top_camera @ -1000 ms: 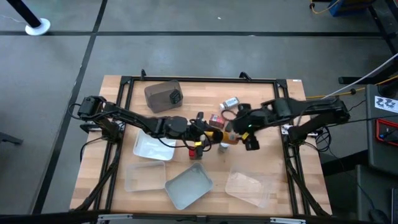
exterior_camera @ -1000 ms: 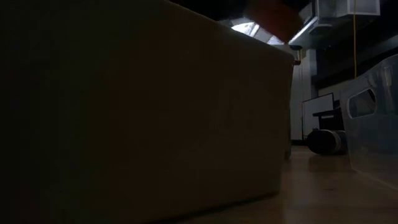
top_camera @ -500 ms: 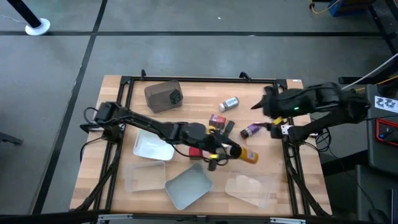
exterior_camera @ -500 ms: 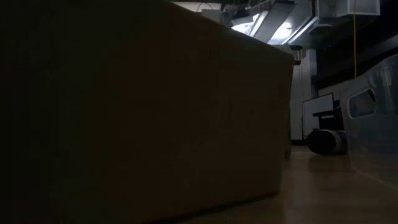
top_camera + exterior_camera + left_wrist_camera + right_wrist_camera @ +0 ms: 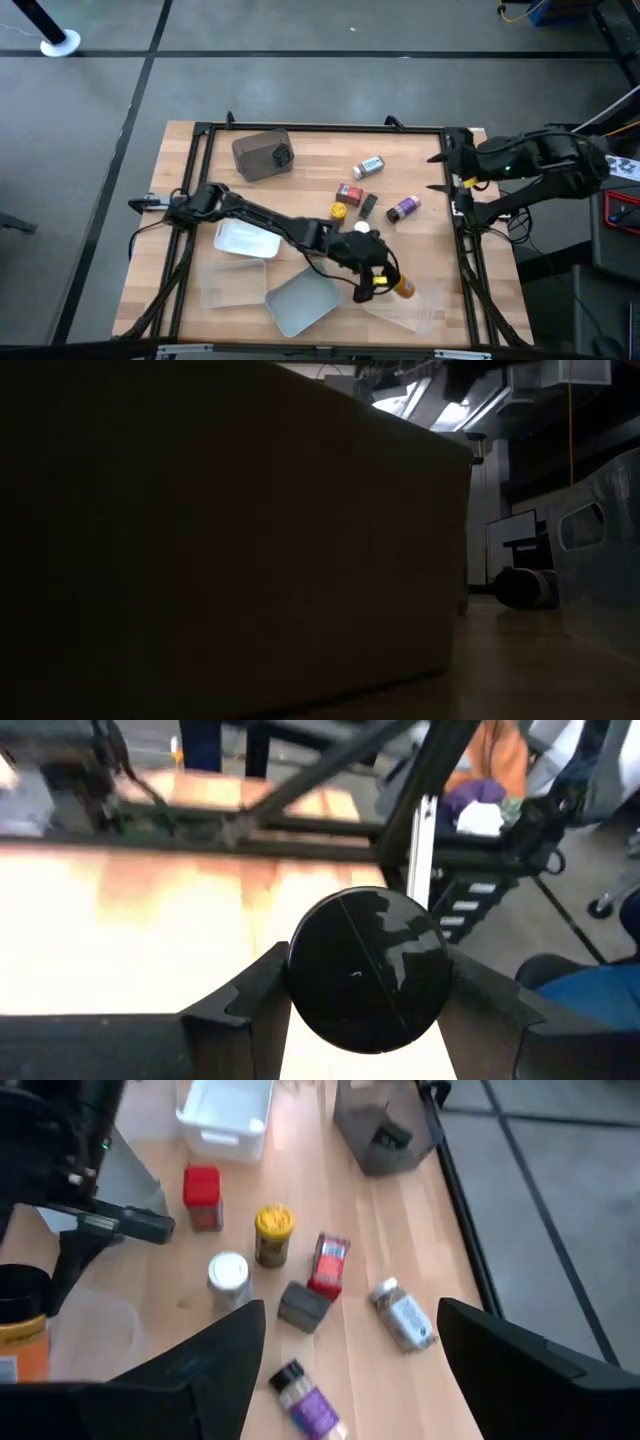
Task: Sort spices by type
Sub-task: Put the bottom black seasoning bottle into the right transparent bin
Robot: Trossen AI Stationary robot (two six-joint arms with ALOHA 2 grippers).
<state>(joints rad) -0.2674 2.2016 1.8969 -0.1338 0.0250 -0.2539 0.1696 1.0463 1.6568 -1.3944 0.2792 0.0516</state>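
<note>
My left fingers (image 5: 365, 1020) clamped one dark-lidded orange jar (image 5: 399, 286); my right fingers (image 5: 345, 1365) spread wide above seven spices.

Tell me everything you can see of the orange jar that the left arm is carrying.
The orange jar has an amber-orange body and a round, glossy black lid, which sits in the middle of the left wrist view. The left tool is shut on it, one finger on each side of the lid. The jar is held tilted rather than upright, above the clear tray, beside the grey tray. It does not touch the clear tray.
</note>
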